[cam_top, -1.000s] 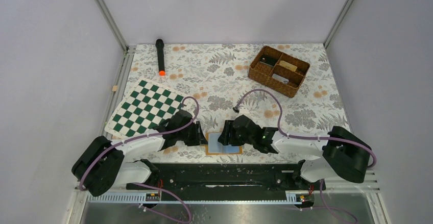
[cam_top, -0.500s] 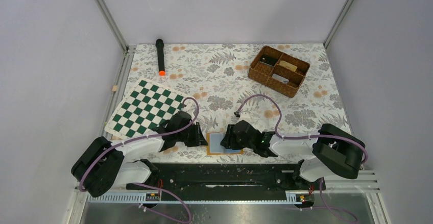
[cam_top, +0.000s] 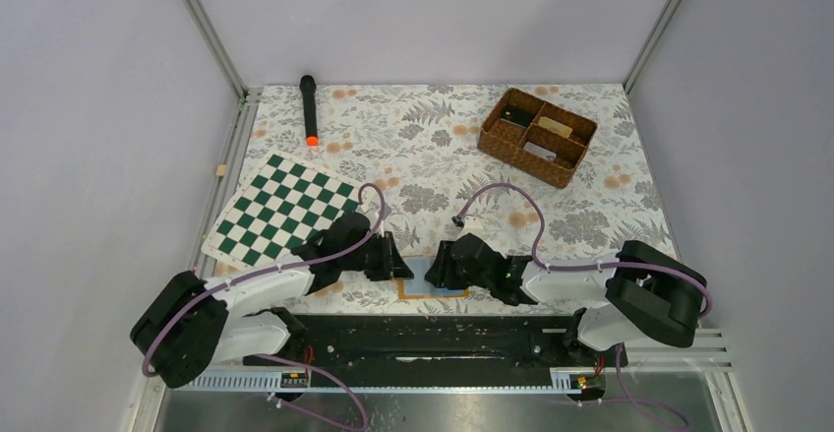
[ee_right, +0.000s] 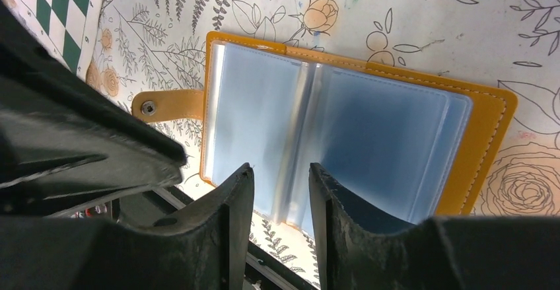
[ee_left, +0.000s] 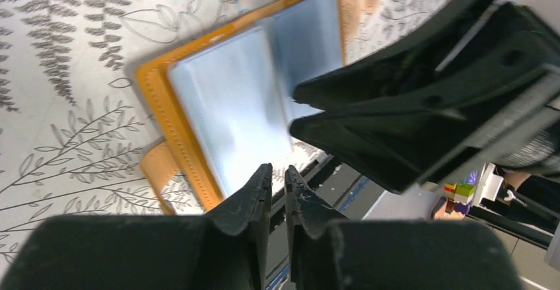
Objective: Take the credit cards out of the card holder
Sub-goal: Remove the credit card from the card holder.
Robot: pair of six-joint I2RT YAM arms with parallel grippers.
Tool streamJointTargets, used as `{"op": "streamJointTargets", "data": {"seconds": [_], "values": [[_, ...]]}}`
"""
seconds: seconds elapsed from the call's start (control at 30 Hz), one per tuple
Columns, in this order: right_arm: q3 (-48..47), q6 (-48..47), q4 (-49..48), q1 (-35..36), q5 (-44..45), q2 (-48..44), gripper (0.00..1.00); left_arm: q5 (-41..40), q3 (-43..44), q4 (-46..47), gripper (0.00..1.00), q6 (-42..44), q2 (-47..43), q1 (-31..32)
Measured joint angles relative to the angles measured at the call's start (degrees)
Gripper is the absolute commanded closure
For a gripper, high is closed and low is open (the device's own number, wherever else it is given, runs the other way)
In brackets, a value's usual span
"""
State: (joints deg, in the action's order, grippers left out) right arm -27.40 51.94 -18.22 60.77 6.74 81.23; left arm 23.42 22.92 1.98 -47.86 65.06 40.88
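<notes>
The card holder (cam_top: 431, 283) lies open on the table near the front edge, orange-tan with a snap tab (ee_right: 162, 105). Clear sleeves (ee_right: 330, 131) over light blue cover both halves; I cannot make out the credit cards' outlines inside them. My left gripper (ee_left: 277, 173) is at the holder's near edge (ee_left: 198, 184), its fingers almost touching, and nothing shows in the slit. My right gripper (ee_right: 280, 174) hangs open over the holder's middle fold, clamping nothing. Seen from above, the left gripper (cam_top: 397, 261) and right gripper (cam_top: 439, 267) face each other across the holder.
A brown wicker basket (cam_top: 537, 137) with compartments stands at the back right. A green-and-white chessboard (cam_top: 280, 207) lies to the left, with a black torch with an orange tip (cam_top: 309, 109) behind it. The black base rail (cam_top: 423, 339) runs just in front of the holder.
My left gripper has moved right onto the holder's left edge and closed. My right gripper has narrowed and moved down, settling low over the holder's right half.
</notes>
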Motion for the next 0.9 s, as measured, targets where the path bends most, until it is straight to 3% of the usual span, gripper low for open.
{"op": "streamJointTargets", "data": {"seconds": [0.13,0.57,0.9], "values": [[0.17,0.15,0.24,0.00,0.42,-0.72,0.52,-1.18,0.00,-0.04,0.96,0.66,4.13,0.00],[-5.70,-1.55,9.03,3.39,5.22,-2.08,0.55,-4.20,-0.07,-0.09,0.98,2.97,7.13,0.00],[-11.87,-2.14,14.19,5.99,9.64,5.01,0.49,-3.96,-2.49,4.11,0.98,2.23,7.96,0.00]]}}
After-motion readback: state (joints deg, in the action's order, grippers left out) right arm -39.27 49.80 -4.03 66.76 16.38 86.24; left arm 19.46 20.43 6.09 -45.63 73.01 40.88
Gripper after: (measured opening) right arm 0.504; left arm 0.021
